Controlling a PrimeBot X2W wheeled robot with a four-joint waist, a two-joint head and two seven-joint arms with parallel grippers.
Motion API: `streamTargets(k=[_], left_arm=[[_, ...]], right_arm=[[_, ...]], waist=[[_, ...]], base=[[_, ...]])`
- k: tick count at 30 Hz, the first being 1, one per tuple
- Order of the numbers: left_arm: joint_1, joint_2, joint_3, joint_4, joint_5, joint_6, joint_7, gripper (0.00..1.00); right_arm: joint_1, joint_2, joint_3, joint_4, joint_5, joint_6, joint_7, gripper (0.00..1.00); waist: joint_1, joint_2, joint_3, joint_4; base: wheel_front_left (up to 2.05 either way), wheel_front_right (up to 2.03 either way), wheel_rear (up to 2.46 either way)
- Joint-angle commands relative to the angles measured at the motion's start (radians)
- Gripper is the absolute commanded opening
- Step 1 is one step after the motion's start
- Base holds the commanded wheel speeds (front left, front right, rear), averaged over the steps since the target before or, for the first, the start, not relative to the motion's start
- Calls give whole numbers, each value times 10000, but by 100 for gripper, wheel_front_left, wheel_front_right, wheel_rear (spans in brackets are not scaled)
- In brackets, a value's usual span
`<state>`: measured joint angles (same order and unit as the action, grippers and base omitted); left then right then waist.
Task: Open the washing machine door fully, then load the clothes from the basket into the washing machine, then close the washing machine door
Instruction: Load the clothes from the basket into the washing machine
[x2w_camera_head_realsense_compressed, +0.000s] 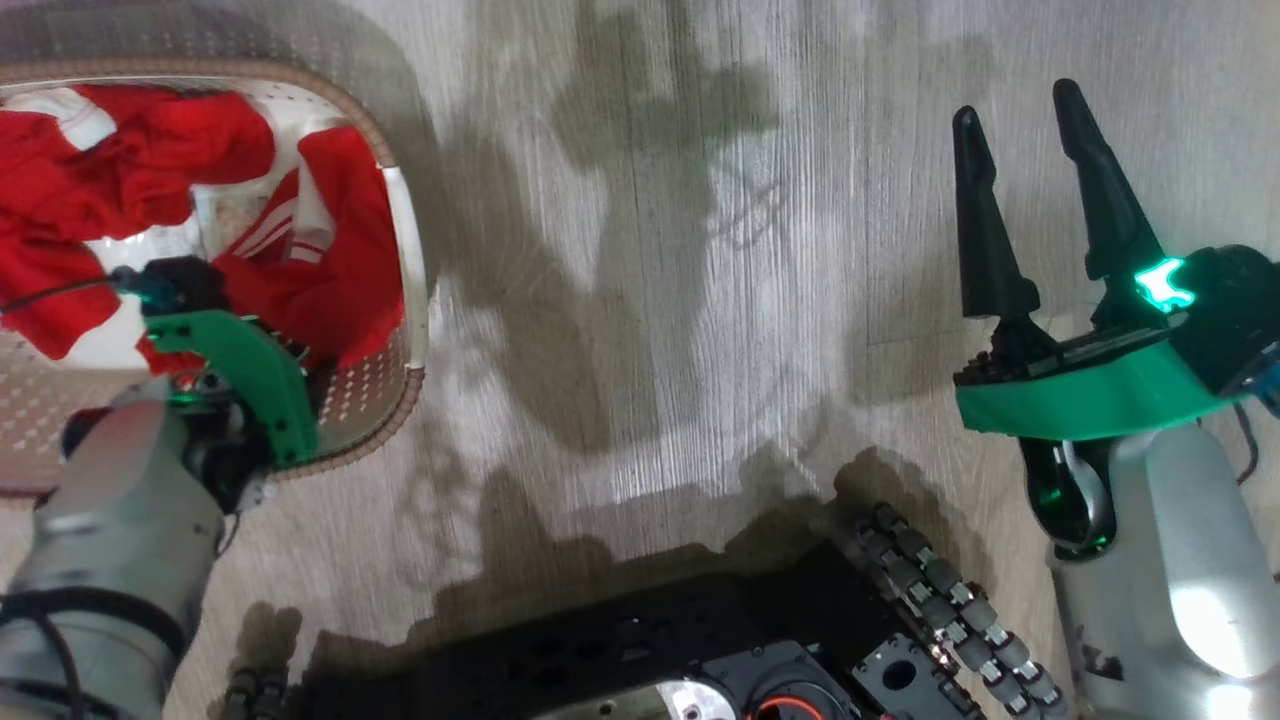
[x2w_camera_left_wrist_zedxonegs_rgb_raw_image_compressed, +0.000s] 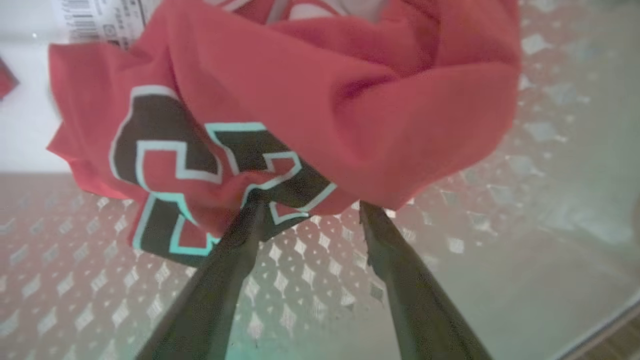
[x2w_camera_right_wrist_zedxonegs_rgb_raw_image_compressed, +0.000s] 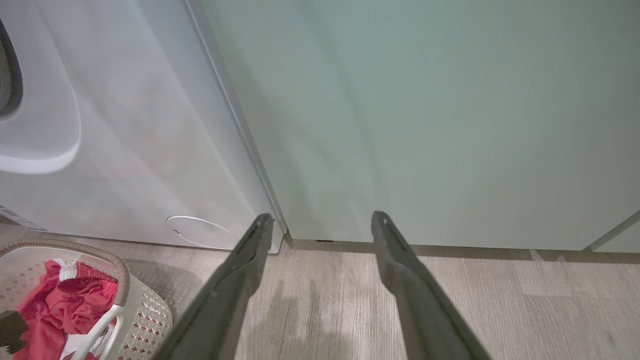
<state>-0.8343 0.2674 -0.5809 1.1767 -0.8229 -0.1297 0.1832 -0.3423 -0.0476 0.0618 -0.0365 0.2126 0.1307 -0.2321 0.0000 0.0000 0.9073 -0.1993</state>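
Basket (x2w_camera_head_realsense_compressed: 405, 250) of red clothes (x2w_camera_head_realsense_compressed: 330, 290) on grey wood-look floor (x2w_camera_head_realsense_compressed: 650, 300).
We see left gripper (x2w_camera_left_wrist_zedxonegs_rgb_raw_image_compressed: 312, 205) inside basket, spread wide, tips touching clothes; right gripper (x2w_camera_head_realsense_compressed: 1018, 105) well right of basket, wide, empty; washing machine (x2w_camera_right_wrist_zedxonegs_rgb_raw_image_compressed: 125, 125) just behind basket.

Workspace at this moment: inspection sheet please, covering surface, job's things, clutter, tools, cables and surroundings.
Surface: pale wood-look floor, shadows across it.
Job's things: red clothes lie in the basket; white washer close by.
Clutter: nothing seen.
Tools: left tool open inside the basket, tips at the printed garment's edge, nothing gripped; right tool open, empty, over the floor.
Cables: thin dark cable by the left wrist.
Surroundings: pale green cabinet beside the washer; robot base below.
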Motion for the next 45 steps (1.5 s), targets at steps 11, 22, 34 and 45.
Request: streamTargets(k=[11, 22, 34, 45], left_arm=[[-412, 274, 106, 865, 70, 421, -624, 0], [22, -38, -84, 940, 252, 313, -2536, 0], [840, -326, 131, 245, 283, 416, -4409, 0], [2728, 476, 2122, -4853, 1582, 1847, -4447, 0]], right_arm=[[328, -26, 113, -362, 37, 0, -70, 100], [447, -26, -4, -75, 59, 0, -98, 100], [938, -26, -111, 141, -70, 0, 135, 100], [1479, -26, -398, -24, -63, 0, 402, 100]], waist=[[0, 0, -116, 67], [0, 0, -1278, 692], [0, 0, -3107, 1496], [0, 0, -4393, 1956]], base=[[0, 0, 0], [0, 0, 0], [0, 0, 0], [0, 0, 0]])
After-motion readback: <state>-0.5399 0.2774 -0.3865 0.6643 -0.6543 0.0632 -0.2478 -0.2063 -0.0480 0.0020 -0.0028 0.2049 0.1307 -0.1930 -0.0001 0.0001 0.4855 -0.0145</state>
